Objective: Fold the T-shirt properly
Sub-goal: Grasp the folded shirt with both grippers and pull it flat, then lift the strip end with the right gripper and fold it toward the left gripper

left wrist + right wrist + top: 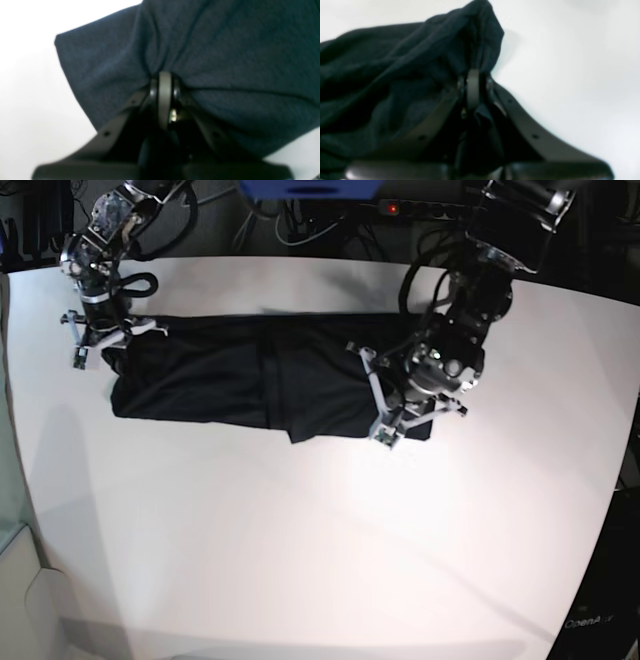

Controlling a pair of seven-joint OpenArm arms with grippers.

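Observation:
The T-shirt (250, 380) lies as a long dark band across the white table (320, 530), folded lengthwise with an uneven near edge. In the base view my left gripper (392, 428) is at the band's right end and my right gripper (108, 345) at its far left corner. The left wrist view shows the left gripper (165, 77) shut on the T-shirt (225, 50), with cloth puckering into the jaws. The right wrist view shows the right gripper (473, 75) shut on a bunched, raised corner of the T-shirt (382, 75), some of it hanging between the fingers.
Cables and a power strip (420, 205) run behind the table's far edge. Bare white tabletop stretches in front of the garment to the near edge. A pale surface (15, 560) borders the table at the lower left.

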